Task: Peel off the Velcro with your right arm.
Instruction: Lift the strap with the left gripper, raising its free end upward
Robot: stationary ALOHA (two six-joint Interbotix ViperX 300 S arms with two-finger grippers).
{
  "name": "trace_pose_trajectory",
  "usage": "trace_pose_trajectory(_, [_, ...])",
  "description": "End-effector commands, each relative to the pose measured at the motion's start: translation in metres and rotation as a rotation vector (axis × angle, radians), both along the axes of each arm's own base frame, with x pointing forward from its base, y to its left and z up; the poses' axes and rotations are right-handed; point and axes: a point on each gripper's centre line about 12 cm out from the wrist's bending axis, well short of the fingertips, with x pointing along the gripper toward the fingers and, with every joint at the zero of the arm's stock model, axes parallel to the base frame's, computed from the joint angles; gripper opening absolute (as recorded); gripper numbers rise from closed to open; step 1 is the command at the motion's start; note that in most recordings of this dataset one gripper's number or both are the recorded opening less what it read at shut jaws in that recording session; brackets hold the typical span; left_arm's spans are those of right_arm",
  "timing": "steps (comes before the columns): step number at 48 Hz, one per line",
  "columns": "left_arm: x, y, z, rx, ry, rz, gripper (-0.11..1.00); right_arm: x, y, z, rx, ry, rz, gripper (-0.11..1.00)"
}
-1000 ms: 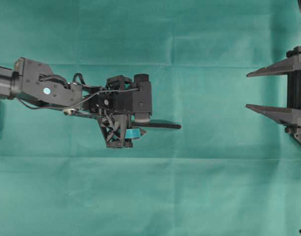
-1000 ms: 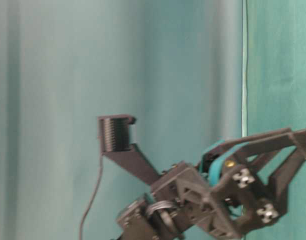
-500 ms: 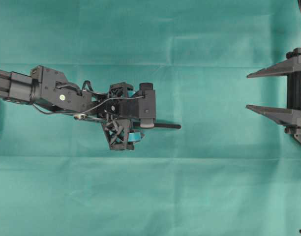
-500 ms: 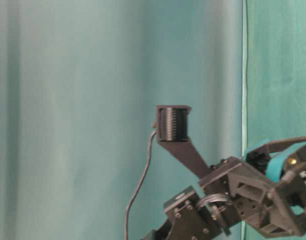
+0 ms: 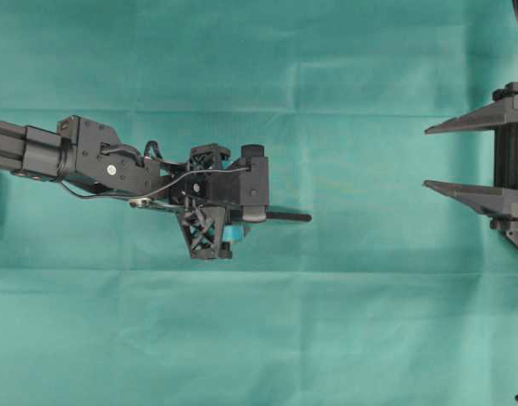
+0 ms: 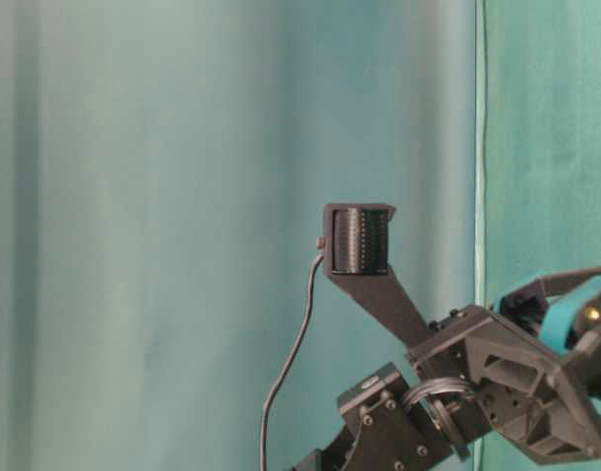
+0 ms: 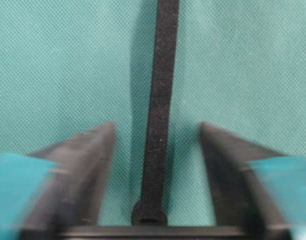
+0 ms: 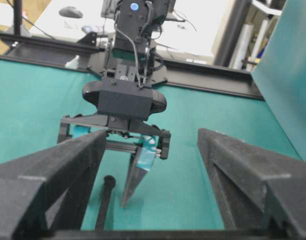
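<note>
Teal cloth-covered table (image 5: 344, 330), black Velcro (image 5: 289, 216) lying flat

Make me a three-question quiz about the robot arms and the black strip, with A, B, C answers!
1. Where does the Velcro lie?
A. between the left gripper fingers
B. inside the right gripper
C. on top of an arm

2. What colour is the cloth?
A. red
B. teal green
C. white

3. How do the right gripper's fingers stand?
A. shut tight
B. shut on the strip
C. spread apart, holding nothing

Answers:
1 A, the left wrist view shows the strip running between the two fingers.
2 B, green in every view.
3 C, the overhead view shows a wide empty gap.
</note>
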Motion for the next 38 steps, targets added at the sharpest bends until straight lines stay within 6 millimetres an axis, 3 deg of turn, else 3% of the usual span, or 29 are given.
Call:
trace_pose_trajectory(1, [0.004, -0.001, 0.011, -0.001, -0.034, -0.001, 0.53, 0.001, 0.000, 0.005, -0.002, -0.017, -0.001, 0.46])
trace_pose_trajectory(6, [0.004, -0.001, 0.011, 0.000, -0.032, -0.003, 0.22, 0.001, 0.000, 0.005, -0.002, -0.017, -0.001, 0.46])
trace_pose_trajectory(9, [0.004, -0.001, 0.010, 0.001, -0.028, -0.005, 0.11, 0.001, 0.000, 0.005, -0.002, -0.017, -0.001, 0.46])
trace_pose_trajectory(20, [0.002, -0.001, 0.014, 0.002, -0.020, -0.007, 0.10, 0.001, 0.000, 0.005, -0.002, -0.018, -0.001, 0.46])
trace_pose_trajectory(38, [-0.004, -0.001, 0.061, 0.000, -0.126, -0.004, 0.10, 0.003, 0.002, 0.001, -0.054, 0.000, 0.013, 0.46])
